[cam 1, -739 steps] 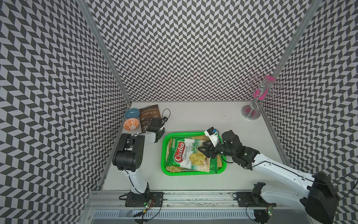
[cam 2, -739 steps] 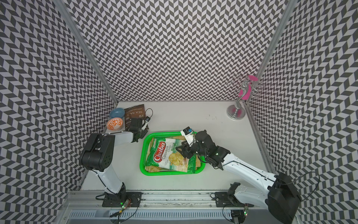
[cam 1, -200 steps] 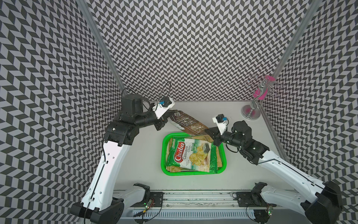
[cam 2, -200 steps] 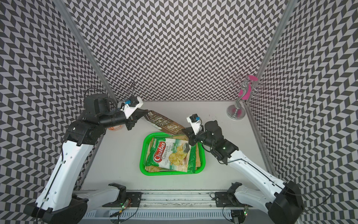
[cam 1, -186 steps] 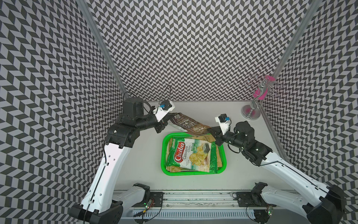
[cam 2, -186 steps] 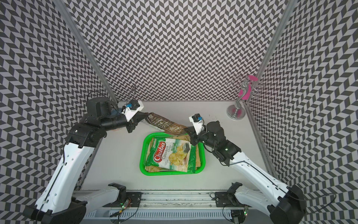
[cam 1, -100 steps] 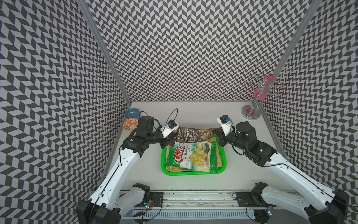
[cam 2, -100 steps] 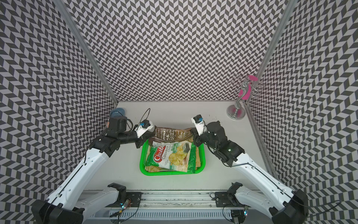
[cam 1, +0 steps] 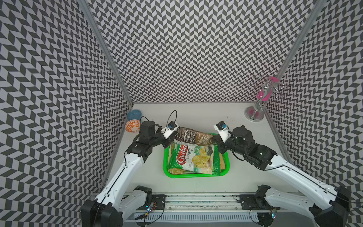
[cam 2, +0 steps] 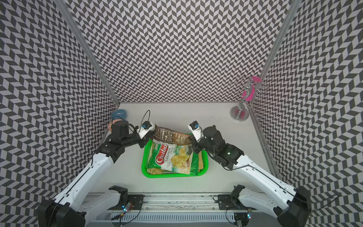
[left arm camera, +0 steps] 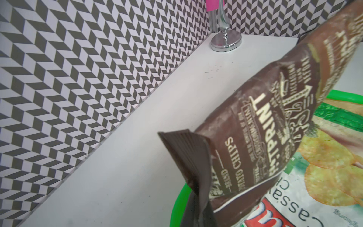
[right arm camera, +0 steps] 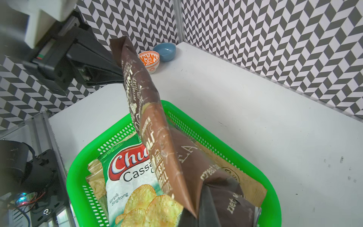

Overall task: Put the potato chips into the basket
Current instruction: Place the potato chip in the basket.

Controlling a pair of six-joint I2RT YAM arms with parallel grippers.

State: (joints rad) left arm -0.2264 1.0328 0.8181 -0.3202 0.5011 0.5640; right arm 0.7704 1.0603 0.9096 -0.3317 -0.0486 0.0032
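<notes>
A brown potato chips bag [cam 1: 193,137] [cam 2: 170,137] hangs stretched between my two grippers, just above the far end of the green basket [cam 1: 196,175] [cam 2: 172,175]. My left gripper [cam 1: 171,140] [cam 2: 150,138] is shut on its left end seal. My right gripper [cam 1: 215,141] [cam 2: 191,142] is shut on its right end. The left wrist view has the bag [left arm camera: 275,127] running away from my pinching fingertips [left arm camera: 198,212]. A green-white Chuba bag [cam 1: 188,159] [right arm camera: 127,176] lies in the basket on tan kraft bags [cam 1: 222,161].
A blue bowl [cam 1: 134,115] and an orange patterned bowl [cam 1: 133,126] sit at the far left by the wall. A chrome stand with a pink piece [cam 1: 254,114] is in the far right corner. Patterned walls close in three sides.
Both arms have brought the brown bag up from the table at the back left to hang stretched over the basket's far end. The left arm swung up and toward the middle.
</notes>
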